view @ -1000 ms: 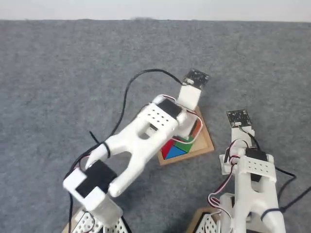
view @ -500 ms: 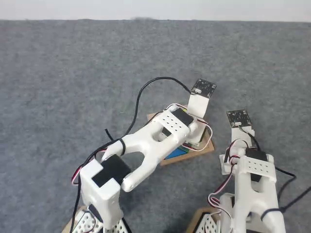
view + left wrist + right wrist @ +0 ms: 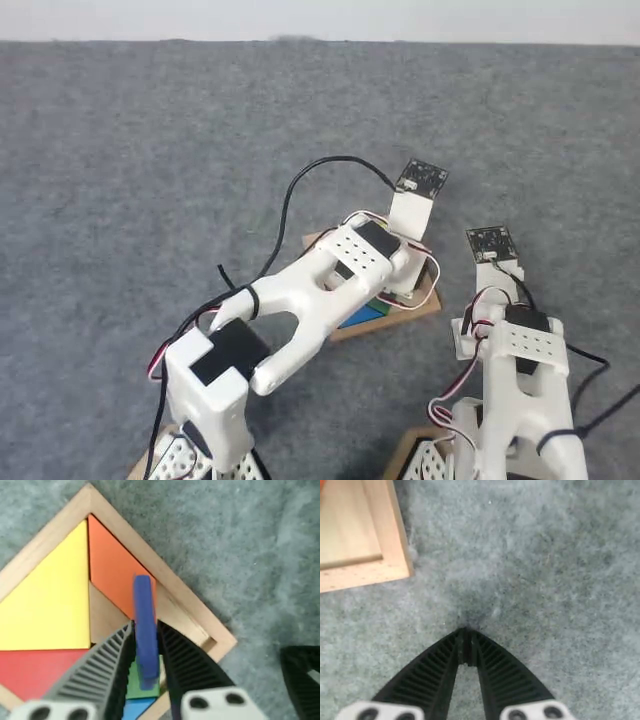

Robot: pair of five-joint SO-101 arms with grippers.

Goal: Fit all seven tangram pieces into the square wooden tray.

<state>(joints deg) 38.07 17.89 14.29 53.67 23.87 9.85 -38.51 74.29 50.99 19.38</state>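
In the high view, the left arm (image 3: pixel 330 275) has swung right and settled over the wooden tray (image 3: pixel 428 303). In the left wrist view, the left gripper (image 3: pixel 145 630) clamps the blue piece (image 3: pixel 143 605) on edge above the tray's bare gap, so insertion seems near. In the right wrist view, the right gripper (image 3: pixel 465 632) is closed and empty, beside the tray.

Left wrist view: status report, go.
Left gripper shut on blue tangram piece, edge-up over bare slot of square wooden tray. Right gripper shut, over grey carpet beside tray corner. Slot unobstructed.

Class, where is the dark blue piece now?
Left wrist view: dark blue piece held on edge in the left gripper, over the tray gap beside the orange piece.
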